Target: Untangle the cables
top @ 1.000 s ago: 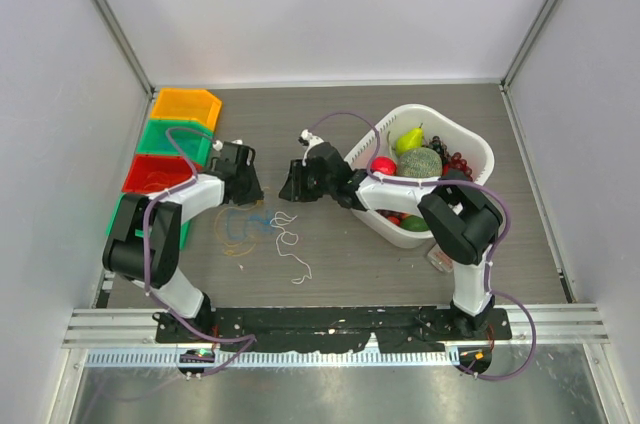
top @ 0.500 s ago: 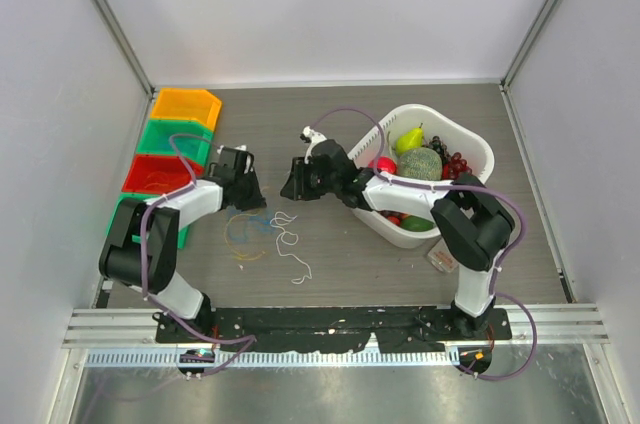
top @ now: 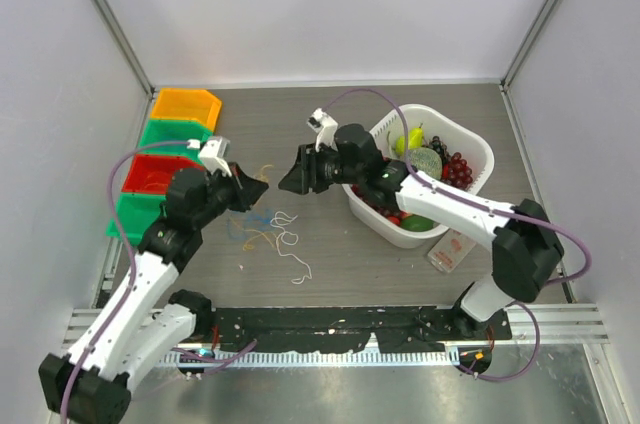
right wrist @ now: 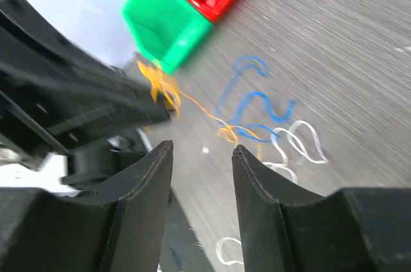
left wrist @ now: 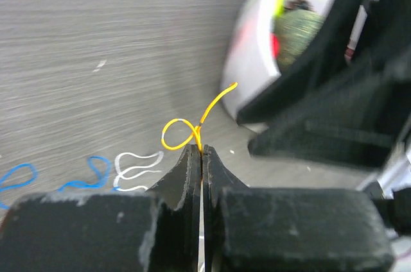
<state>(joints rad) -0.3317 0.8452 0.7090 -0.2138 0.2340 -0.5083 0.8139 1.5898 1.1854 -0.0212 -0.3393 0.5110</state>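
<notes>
Table (top: 340, 114): grey woodgrain, everything sat on it.
Basket (top: 478, 149): white, toward the right edge, stuffed with fruit.
Bins (top: 185, 109): orange, green, red, green, lined up along the left edge.
Right gripper (right wrist: 202, 147): jaws roughly half apart, nothing between them, hanging over mid-table just beside the basket.
Left gripper (left wrist: 201, 150): pinched fully closed on the orange wire, raised, facing the right gripper.
Cables (top: 272, 229): small loose clump mid-table, toward the near edge.
Orange wire (left wrist: 183, 132): one end clamped, loop poking past the fingertips, rest trailing down to the clump.
Blue wire (right wrist: 257, 102): squiggles flat on the table.
White wire (right wrist: 298, 140): curls right beside the blue.
</notes>
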